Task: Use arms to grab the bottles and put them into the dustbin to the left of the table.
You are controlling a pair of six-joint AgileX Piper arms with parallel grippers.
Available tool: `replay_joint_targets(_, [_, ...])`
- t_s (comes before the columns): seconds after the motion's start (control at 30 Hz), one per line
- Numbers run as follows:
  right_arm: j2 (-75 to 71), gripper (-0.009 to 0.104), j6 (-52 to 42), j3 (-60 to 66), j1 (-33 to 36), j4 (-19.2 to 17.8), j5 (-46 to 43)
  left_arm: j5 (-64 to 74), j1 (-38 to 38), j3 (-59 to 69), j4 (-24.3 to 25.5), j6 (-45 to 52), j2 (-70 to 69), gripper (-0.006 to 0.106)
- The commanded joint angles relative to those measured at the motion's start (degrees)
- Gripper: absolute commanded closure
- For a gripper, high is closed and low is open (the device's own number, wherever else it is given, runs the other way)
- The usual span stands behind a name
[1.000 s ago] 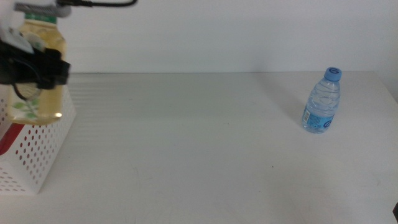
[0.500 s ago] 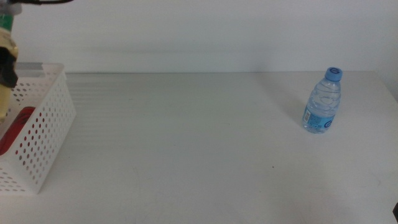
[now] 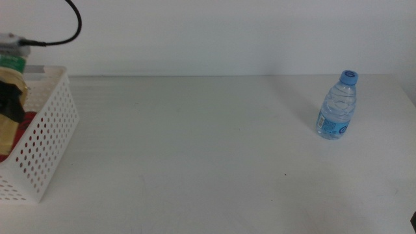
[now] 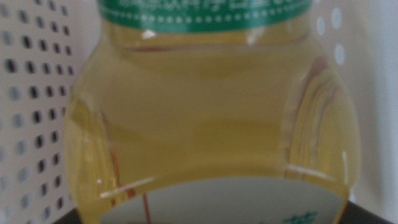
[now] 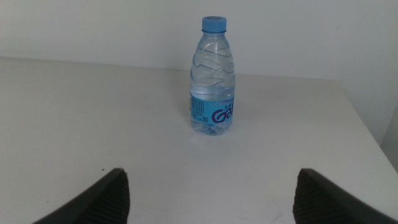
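The yellow bottle fills the left wrist view, perforated white wall behind it on both sides, so it is being lowered into the dustbin at the tabletop's far left edge. In the middle view only a sliver of its yellow body and green label shows above the rim, with a dark part of the left gripper beside it. Those fingers still clamp the bottle. A patch of red shows low in the dustbin, probably the can.

One bottle is left outside: the clear water bottle, upright, long axis vertical, near the tabletop's right side, well apart from the dustbin. It stands straight ahead of the right gripper, whose fingers are spread wide and empty. The right arm is much nearer.

Count: two bottles, one possible can, one dustbin.
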Motion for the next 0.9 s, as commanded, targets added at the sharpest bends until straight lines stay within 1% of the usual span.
replay_joint_targets(0.0, [-1.53, 0.025, -0.72, -0.46, -0.37, 0.00, -4.40, -3.15, 0.00, -2.63, -2.47, 0.29, -1.48, 0.091])
replay_joint_targets(0.2, [-1.53, 0.025, -0.72, -0.46, -0.37, 0.00, -4.40, -2.48, 0.00, -2.63, -3.41, 0.29, 2.35, 0.091])
replay_joint_targets(0.4, [-1.53, 0.025, -0.72, -0.46, -0.37, 0.00, -4.40, -1.86, -0.05, -2.63, -3.31, 0.29, 2.95, 0.091])
replay_joint_targets(0.53, [-1.53, 0.025, -0.72, -0.46, -0.37, 0.00, -4.40, 0.94, -0.05, -2.63, -2.66, 0.29, 3.30, 0.091])
replay_joint_targets(0.77, [-1.53, 0.025, -0.72, -0.46, -0.37, 0.00, -4.40, 3.44, -0.05, -2.63, -3.01, 0.24, 4.92, 0.091])
replay_joint_targets(0.87, [-1.53, 0.025, -0.72, -0.46, -0.37, 0.00, -4.40, 3.12, -0.05, -2.63, -3.35, 0.24, 4.97, 0.088])
